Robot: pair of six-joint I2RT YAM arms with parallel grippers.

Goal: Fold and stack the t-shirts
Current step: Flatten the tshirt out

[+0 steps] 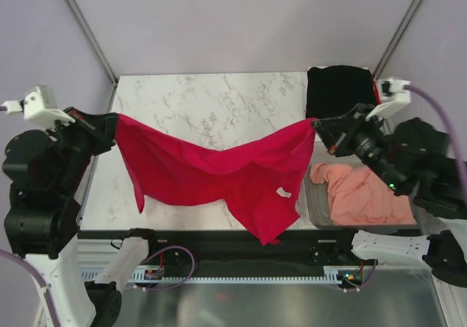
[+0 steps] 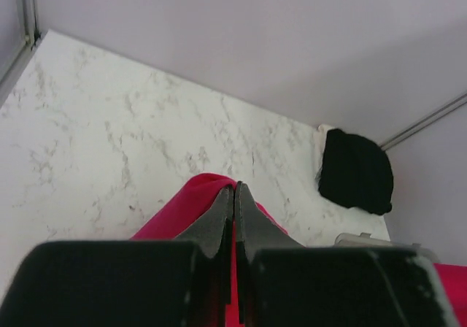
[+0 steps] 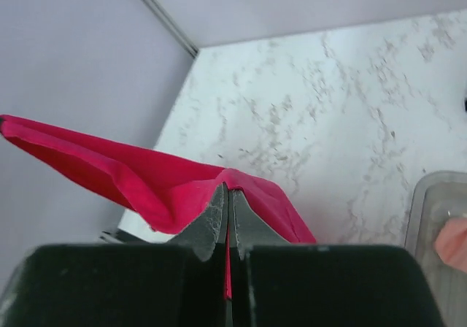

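Note:
The crimson red t-shirt [image 1: 219, 170] hangs stretched in the air between my two grippers, sagging in the middle, with its lower part draped past the table's front edge. My left gripper [image 1: 114, 121] is shut on its left corner [image 2: 191, 203]. My right gripper [image 1: 317, 125] is shut on its right corner [image 3: 182, 185]. The black t-shirt [image 1: 338, 87] lies folded at the back right corner and shows in the left wrist view [image 2: 356, 170]. The salmon-pink t-shirt [image 1: 365, 192] lies crumpled in the clear bin at the right.
The clear plastic bin [image 1: 315, 203] sits at the table's right front, beside my right arm. The marble table top [image 1: 211, 104] lies under and behind the hanging shirt. Grey walls close in the back and sides.

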